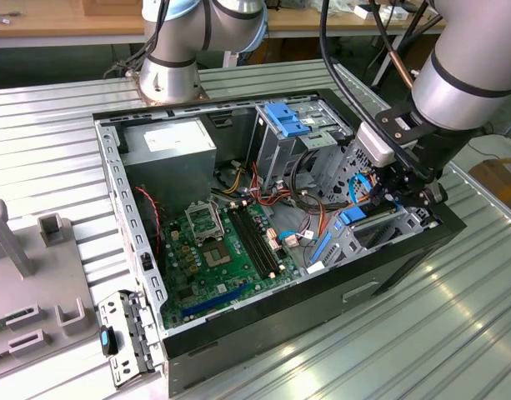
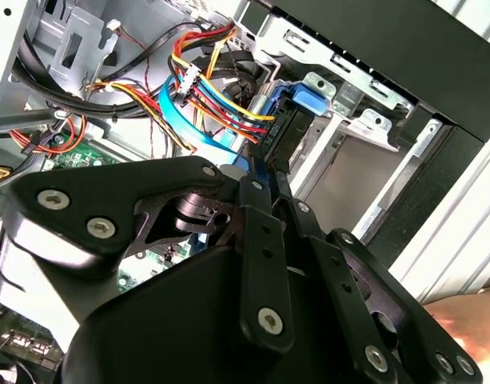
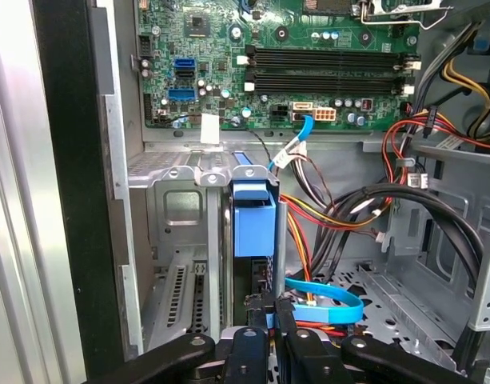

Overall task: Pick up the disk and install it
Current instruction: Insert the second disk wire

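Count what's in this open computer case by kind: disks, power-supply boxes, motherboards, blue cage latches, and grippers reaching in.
disk: 1
power-supply box: 1
motherboard: 1
blue latch: 2
gripper: 1
Total: 6

A big open computer case (image 1: 238,350) lies on its side on the shiny striped metal counter (image 1: 455,333). Inside it sits a green board (image 1: 213,258) with long black slots. A grey box with a white label (image 1: 170,143) sits in one corner of the case. A blue plastic latch (image 1: 284,118) rests on top of a metal cage. Red, yellow and orange wires (image 2: 221,108) bunch together beside a flat blue cable (image 3: 328,300). Grey plastic holders (image 1: 38,275) stand outside the case, at the exterior view's left.
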Robot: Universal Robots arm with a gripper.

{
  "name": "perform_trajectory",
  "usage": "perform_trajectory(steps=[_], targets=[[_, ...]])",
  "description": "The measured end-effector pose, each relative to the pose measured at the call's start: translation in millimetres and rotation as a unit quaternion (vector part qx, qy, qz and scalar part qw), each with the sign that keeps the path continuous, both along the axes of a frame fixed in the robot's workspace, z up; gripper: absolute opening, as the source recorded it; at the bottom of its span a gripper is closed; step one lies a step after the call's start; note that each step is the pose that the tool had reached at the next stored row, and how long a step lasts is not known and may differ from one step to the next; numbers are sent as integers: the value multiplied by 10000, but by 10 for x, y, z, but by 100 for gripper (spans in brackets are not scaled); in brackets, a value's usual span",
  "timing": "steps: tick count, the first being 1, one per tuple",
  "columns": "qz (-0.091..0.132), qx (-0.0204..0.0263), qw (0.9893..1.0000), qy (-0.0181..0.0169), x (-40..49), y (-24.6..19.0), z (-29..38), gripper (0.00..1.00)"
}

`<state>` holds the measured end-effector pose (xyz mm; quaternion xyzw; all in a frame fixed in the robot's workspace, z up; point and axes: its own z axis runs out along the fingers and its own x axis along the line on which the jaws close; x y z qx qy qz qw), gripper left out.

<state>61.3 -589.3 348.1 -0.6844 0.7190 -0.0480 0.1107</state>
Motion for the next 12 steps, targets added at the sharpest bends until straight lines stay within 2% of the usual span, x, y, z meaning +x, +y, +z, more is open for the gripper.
perform_trajectory(steps=[3,12], targets=[[0,1,10000,0,0,0,-26,16],[0,1,10000,0,0,0,-51,16]])
